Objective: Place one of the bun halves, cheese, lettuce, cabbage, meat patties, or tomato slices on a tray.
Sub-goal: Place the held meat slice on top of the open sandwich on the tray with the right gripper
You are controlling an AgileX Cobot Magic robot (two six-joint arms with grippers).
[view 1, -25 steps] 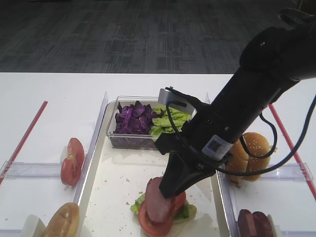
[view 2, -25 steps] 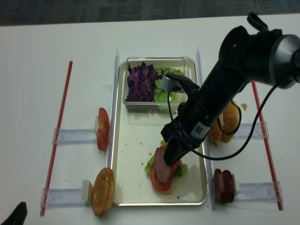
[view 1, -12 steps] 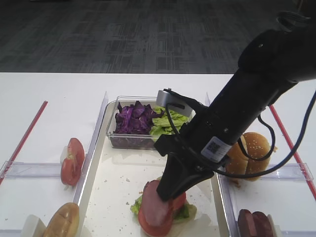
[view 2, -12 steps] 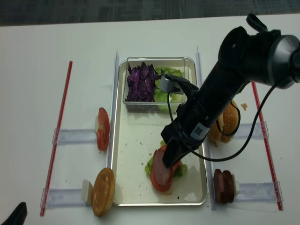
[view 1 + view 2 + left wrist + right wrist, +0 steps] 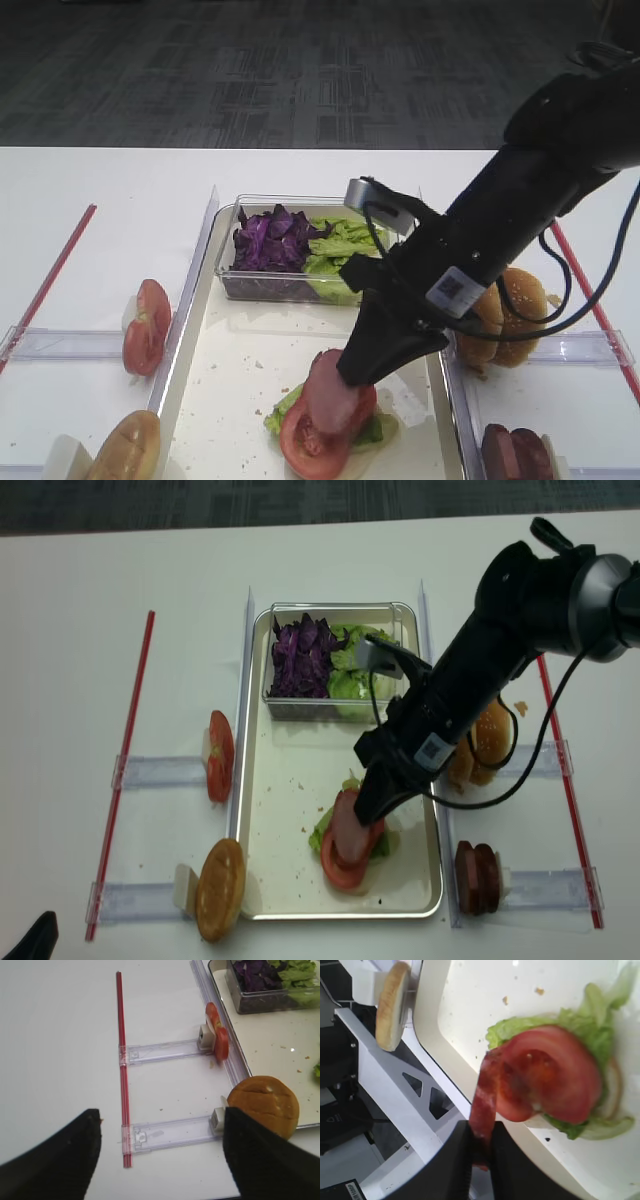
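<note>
Meat patty (image 5: 331,392), a flat pinkish-red disc, is pinched at its upper edge by the right gripper (image 5: 366,365) and hangs tilted, its lower part lying against the tomato slice (image 5: 312,446) beneath it. The right wrist view shows the same patty (image 5: 486,1094) edge-on, clamped between the two dark fingers (image 5: 454,1160) and leaning onto the tomato slice (image 5: 555,1077), which rests on lettuce (image 5: 592,1025). This stack sits in the near half of the tray (image 5: 232,385), whose off-white floor is speckled with crumbs. At the far end of the tray stands a clear plastic box (image 5: 252,284) with purple cabbage (image 5: 269,238) on its left and more lettuce (image 5: 337,246) on its right.

Outside the tray, on the white table (image 5: 110,210), clear holders carry spare items: two tomato slices (image 5: 146,325) standing on edge to the left, a bun half (image 5: 126,446) nearer the camera on the left, sesame bun halves (image 5: 506,312) on the right partly behind the arm, and two further meat patties (image 5: 477,876) at the near right. A red strip (image 5: 122,768) lies along the left side of the table.

The left gripper (image 5: 160,1152) appears in its own wrist view and, just its tip, at the lower left corner of the realsense view, its jaws spread wide and empty above the table, well apart from the tray.
</note>
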